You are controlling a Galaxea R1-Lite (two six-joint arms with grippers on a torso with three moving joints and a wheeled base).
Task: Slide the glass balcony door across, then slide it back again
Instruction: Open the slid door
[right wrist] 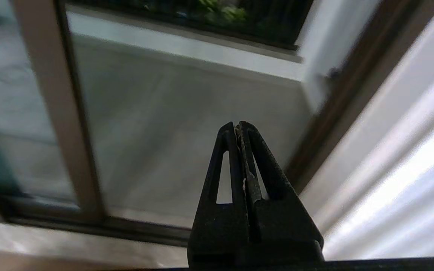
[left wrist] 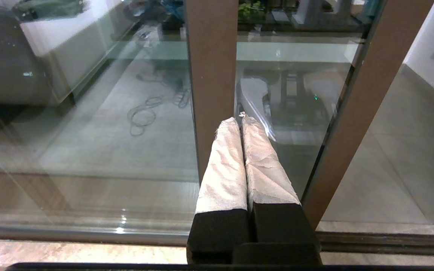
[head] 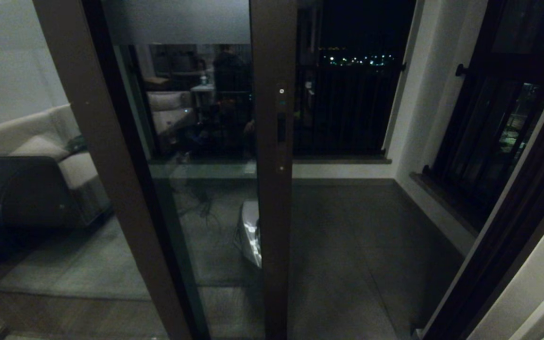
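Note:
The glass balcony door (head: 206, 141) has a dark brown frame and a frosted top band (head: 177, 21). Its stile (head: 274, 212) stands near the middle of the head view and carries a narrow pull slot (head: 281, 127). To the right of the stile the doorway is open onto the balcony floor (head: 357, 245). Neither gripper shows in the head view. My left gripper (left wrist: 239, 119), its fingers wrapped in white tape, is shut on nothing, low down before the glass, between a brown stile (left wrist: 211, 75) and the door's stile (left wrist: 367, 94). My right gripper (right wrist: 238, 124) is shut and empty, facing the open gap beside the door's stile (right wrist: 51, 113).
A second brown-framed pane (head: 106, 165) stands to the left. A pale sofa (head: 40, 141) with a dark rounded arm is reflected in it. A black-framed window with bars (head: 494, 127) lines the balcony's right wall. The dark jamb (right wrist: 333, 124) bounds the opening, and the floor track (left wrist: 390, 242) runs below.

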